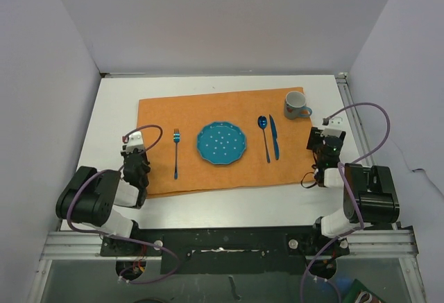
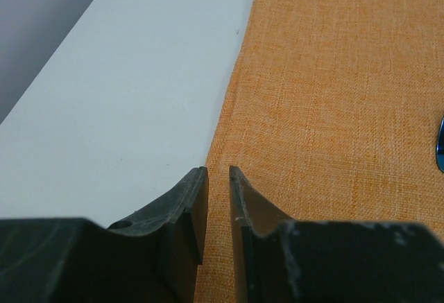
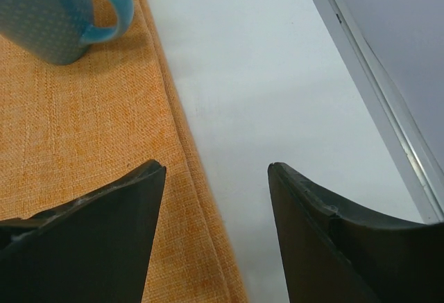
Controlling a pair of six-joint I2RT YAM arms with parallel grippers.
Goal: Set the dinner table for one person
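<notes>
The white dinner table [image 1: 118,109] carries an orange cloth [image 1: 208,109]. On the cloth lie a blue fork [image 1: 176,152], a teal dotted plate [image 1: 221,143], a blue spoon [image 1: 263,135] and a blue knife [image 1: 274,137]. A teal mug [image 1: 297,104] stands at its far right corner. My left gripper [image 1: 137,152] hovers over the cloth's left edge [image 2: 229,109], its jaws a narrow slit apart with nothing between them [image 2: 218,171]. My right gripper [image 1: 325,140] stands open and empty over the cloth's right edge [image 3: 217,168], with the mug [image 3: 41,19] ahead to its left.
Grey walls close in the table on the left, back and right. A metal rail [image 3: 374,88] runs along the table's right edge. A blue tip of cutlery [image 2: 440,143] shows at the right border of the left wrist view. Bare white table [image 3: 263,74] lies right of the cloth.
</notes>
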